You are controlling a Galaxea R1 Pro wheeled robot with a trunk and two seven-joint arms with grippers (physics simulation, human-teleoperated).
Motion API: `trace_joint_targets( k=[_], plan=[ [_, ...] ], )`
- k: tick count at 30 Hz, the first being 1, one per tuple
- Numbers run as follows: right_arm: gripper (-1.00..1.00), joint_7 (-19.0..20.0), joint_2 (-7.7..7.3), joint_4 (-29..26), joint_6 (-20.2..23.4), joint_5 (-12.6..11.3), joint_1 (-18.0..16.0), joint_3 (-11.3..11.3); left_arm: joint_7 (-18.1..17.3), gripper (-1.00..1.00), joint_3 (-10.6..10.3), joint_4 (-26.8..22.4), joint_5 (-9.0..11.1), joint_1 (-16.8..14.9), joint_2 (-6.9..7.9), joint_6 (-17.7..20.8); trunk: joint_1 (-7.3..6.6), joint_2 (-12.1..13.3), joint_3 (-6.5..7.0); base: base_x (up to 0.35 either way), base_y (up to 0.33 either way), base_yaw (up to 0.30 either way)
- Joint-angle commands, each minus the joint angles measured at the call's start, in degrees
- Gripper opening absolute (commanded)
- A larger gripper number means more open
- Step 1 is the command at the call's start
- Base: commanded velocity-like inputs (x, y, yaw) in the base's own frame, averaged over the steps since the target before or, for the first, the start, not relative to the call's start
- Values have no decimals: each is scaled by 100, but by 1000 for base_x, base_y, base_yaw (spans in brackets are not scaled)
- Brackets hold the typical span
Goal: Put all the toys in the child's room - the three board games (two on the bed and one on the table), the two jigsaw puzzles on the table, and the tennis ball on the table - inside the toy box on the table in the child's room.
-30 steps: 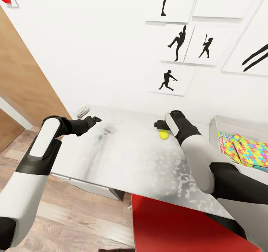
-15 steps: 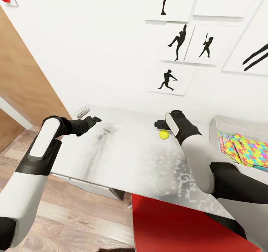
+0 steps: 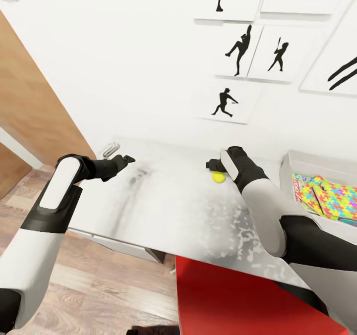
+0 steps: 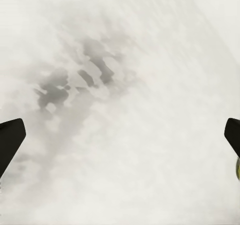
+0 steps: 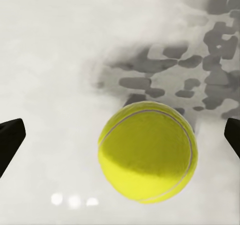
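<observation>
The right pincer (image 5: 120,135) is hanging wide open and empty over the tennis ball (image 5: 146,151) sitting on the desk (image 3: 168,211), light, springy, prone to rolling, so gripping across its middle looks best.

From my seat the surface (image 3: 163,211) looks glossy, mottled grey like polished stone; tennis ball (image 5: 146,151) fuzzy, slightly matt; floor (image 3: 94,295) wood-grain planks.

Tennis ball (image 3: 217,177) on table (image 3: 168,211), near wall, just beside right gripper (image 3: 212,165); left gripper (image 3: 124,159) well apart over table's left end; toy box (image 3: 317,166) at right, jigsaw puzzles (image 3: 333,199) inside
</observation>
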Motion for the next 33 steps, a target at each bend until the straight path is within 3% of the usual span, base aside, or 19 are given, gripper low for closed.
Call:
trace_joint_targets(
  k=[1,15,33],
  plan=[
    [100,-51,5,-6,10,-61,-4,-26,58,100,-9,-6,54,-6,5,-5,3,-11,-18,0,0,0],
    [100,-54,-3,-9,10,-59,-20,-31,53,100,-10,-6,54,7,5,-5,3,-11,-147,0,0,0],
    [100,-49,-169,-133,10,-59,-18,-27,53,100,-11,-11,54,16,1,-5,3,-11,-204,0,0,0]
  ],
)
